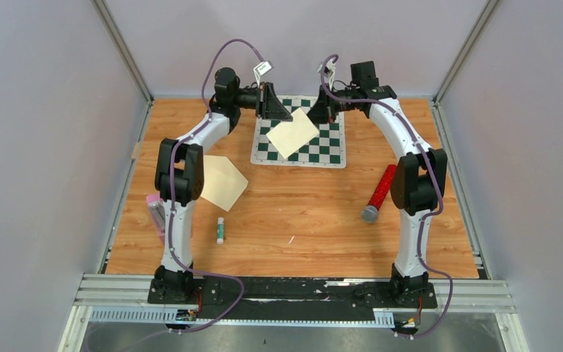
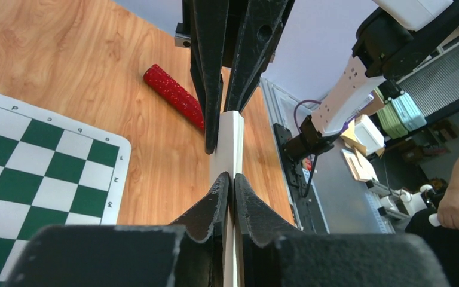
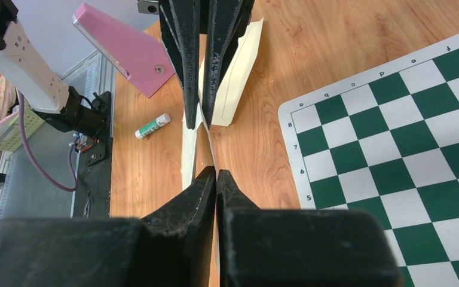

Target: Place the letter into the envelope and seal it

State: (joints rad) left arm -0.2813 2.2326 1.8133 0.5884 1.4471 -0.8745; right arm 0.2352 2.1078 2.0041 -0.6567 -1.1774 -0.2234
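Note:
The letter [image 1: 293, 132], an off-white sheet, hangs tilted above the chessboard, pinched from both sides. My left gripper [image 1: 281, 114] is shut on its upper-left edge near the top corner; in the left wrist view the fingertips [image 2: 232, 177] clamp the sheet [image 2: 230, 140] edge-on. My right gripper [image 1: 319, 113] is shut on the upper-right edge near the same corner, and its own view shows its fingertips [image 3: 216, 172] closed on the thin edge [image 3: 190, 149]. The envelope [image 1: 220, 181], cream with its triangular flap open, lies flat on the wood at the left, beside the left arm's elbow; it also shows past the fingers [image 3: 239, 66].
A green-and-white chessboard [image 1: 330, 147] lies at the far middle, under the held sheet. A red glittery cylinder [image 1: 380, 192] rests on the right near the right arm. A glue stick [image 1: 221, 230] and a pink object [image 1: 155, 213] sit near the left front.

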